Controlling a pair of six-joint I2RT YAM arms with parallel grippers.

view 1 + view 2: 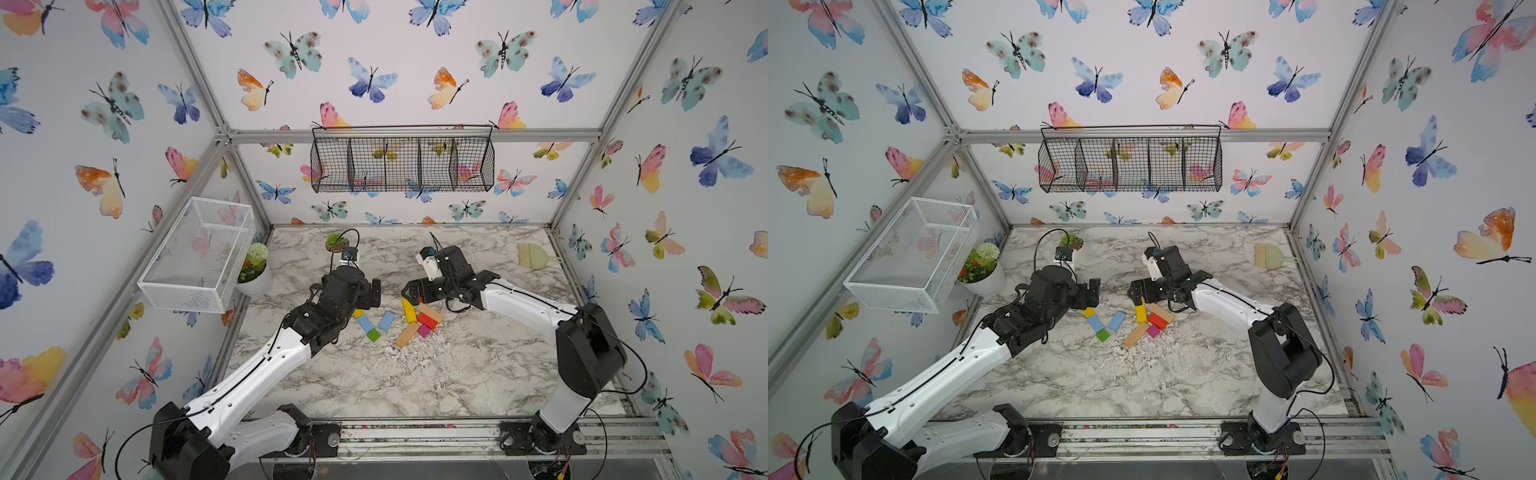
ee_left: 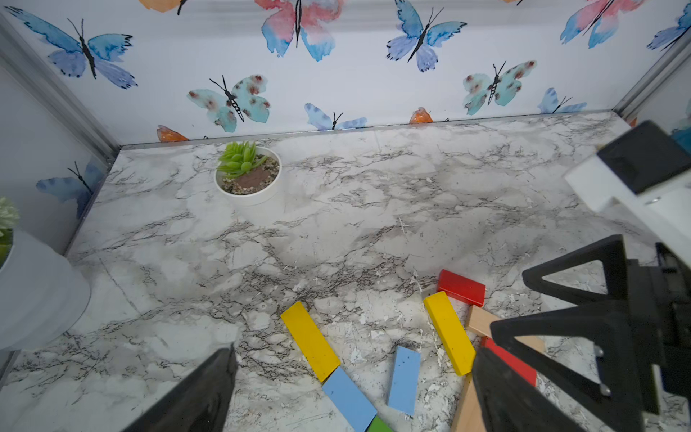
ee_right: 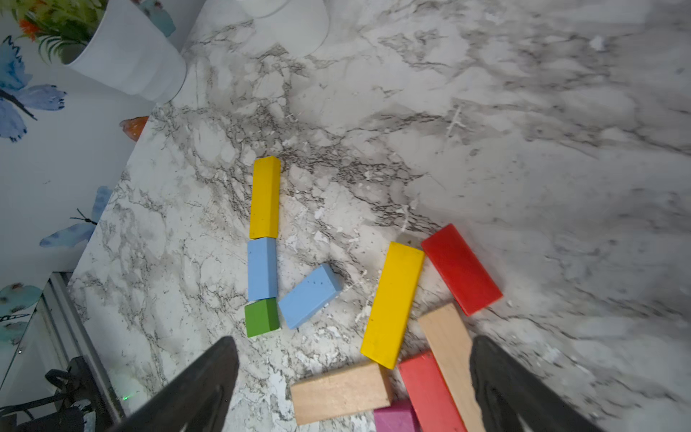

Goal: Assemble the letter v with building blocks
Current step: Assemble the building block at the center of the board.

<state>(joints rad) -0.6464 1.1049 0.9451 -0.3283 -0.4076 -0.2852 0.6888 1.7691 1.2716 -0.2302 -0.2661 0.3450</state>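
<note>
Overhead, left hand (image 2: 355,353) gapes (blocks (image 2: 310,340) lie beneath).

Two block groups side by side on the worktop (image 1: 415,374)
A long bar (image 3: 264,198), short bar (image 3: 262,268) and cube (image 3: 261,317) lie end to end in a slanted line; a second short bar (image 3: 309,296) sits just right of the cube, slanting oppositely; the other blocks (image 1: 428,320) are heaped further right.
</note>
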